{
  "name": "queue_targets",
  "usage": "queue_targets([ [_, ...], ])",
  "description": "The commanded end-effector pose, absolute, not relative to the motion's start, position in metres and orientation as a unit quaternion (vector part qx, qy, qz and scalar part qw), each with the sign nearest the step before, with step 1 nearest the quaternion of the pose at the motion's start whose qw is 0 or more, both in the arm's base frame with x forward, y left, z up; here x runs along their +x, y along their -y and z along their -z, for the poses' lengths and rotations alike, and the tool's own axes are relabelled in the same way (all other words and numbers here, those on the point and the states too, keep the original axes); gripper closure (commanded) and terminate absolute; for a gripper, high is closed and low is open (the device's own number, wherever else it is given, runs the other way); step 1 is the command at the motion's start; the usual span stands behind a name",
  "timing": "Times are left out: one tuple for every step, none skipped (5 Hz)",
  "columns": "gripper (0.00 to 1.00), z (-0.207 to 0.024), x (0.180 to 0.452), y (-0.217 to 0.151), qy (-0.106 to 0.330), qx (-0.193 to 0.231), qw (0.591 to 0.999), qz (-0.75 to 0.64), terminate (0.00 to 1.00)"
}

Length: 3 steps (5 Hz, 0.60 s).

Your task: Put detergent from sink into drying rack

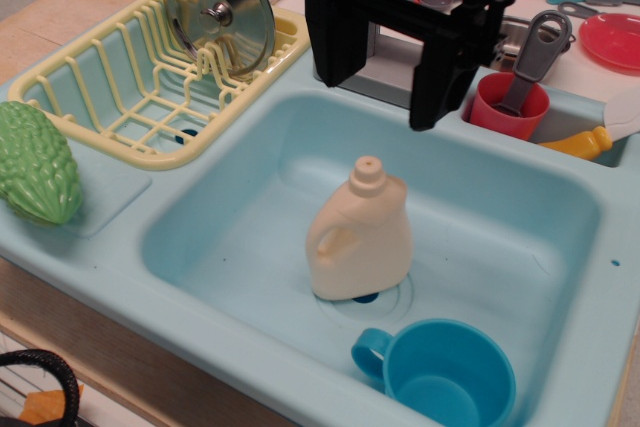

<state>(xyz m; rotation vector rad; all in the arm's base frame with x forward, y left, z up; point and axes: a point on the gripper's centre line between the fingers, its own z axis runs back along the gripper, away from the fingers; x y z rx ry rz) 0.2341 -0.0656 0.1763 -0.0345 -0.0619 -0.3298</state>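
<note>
Light-blue sink (250, 177) fills the view — detergent (360, 237) upright on its drain, blue cup (440, 372) just in front. End effector (385, 87) above the detergent, fingers wide apart, empty. Drying rack (130, 97) left of the sink — holds a metal lid (220, 9).

Gripper (383, 97) top cut by upper edge, blue cup (442, 372) base cropped (bottom edge)

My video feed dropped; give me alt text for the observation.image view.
A cream plastic jug-shaped detergent bottle stands upright in the light-blue sink basin, below the open black gripper. The pale yellow drying rack holds a metal lid.
</note>
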Motion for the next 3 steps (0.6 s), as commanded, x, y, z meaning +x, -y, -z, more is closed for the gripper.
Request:
queue_targets([
  [0.00, -0.177, 0.222, 0.067, 0.079, -0.013, 0.947, 0.312, 0.00],
  [0.00, -0.165, 0.229, 0.066, 0.085, -0.024, 0.939, 0.331, 0.00],
  [0.00, -0.146, 0.235, 0.066, 0.106, -0.046, 0.936, 0.332, 0.00],
])
